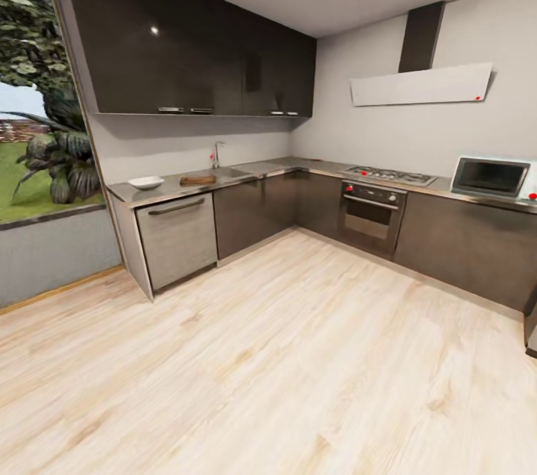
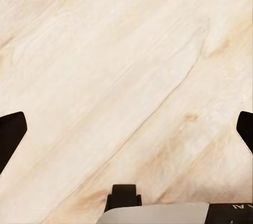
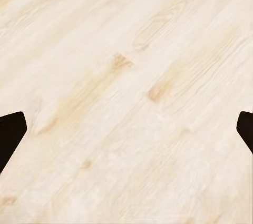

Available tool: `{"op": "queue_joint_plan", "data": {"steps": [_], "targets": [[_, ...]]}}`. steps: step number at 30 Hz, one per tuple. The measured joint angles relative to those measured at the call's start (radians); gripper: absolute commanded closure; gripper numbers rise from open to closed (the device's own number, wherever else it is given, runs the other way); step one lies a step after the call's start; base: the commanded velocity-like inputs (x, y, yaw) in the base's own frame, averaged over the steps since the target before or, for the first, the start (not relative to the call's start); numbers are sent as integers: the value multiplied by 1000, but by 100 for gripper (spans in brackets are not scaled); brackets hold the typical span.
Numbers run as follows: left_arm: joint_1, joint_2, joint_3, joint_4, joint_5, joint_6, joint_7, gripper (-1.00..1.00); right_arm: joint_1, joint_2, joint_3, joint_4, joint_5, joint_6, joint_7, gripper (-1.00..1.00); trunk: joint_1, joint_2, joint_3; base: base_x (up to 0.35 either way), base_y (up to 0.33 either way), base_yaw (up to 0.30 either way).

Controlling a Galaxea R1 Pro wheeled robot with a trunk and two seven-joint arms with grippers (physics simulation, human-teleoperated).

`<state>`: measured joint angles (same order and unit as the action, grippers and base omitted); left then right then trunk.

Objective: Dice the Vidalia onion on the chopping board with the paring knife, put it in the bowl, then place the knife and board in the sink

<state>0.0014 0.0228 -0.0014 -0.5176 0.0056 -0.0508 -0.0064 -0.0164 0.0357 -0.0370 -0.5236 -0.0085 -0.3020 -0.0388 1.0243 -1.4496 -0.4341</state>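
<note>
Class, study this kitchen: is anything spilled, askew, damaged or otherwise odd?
Nothing stands out. The bowl and chopping board lie flat on the countertop beside the sink; the floor shows no spill.

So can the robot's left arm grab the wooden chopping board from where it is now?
Probably not yet. The chopping board lies on the countertop far across the wooden floor. The left gripper is open over bare floor, so the robot likely has to roll closer first.
</note>
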Motion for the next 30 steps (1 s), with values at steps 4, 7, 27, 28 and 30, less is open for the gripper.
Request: {"op": "queue_joint_plan", "data": {"steps": [4,7,27,28,30], "targets": [[0,0,0,1,0,0,1,-100,0,0,0,0,0,0,0,-100,0,0,0,343,0,0],[0,0,0,0,0,0,1,-100,0,0,0,0,0,0,0,-100,0,0,0,343,0,0],[0,0,0,0,-1,0,1,-100,0,0,-1,0,0,0,0,-100,0,0,0,341,-53,0],[0,0,0,0,-1,0,1,-100,0,0,-1,0,0,0,0,-100,0,0,0,325,-142,0],[0,0,0,0,-1,0,2,-100,0,0,-2,0,0,0,0,-100,0,0,0,318,-157,0]]}}
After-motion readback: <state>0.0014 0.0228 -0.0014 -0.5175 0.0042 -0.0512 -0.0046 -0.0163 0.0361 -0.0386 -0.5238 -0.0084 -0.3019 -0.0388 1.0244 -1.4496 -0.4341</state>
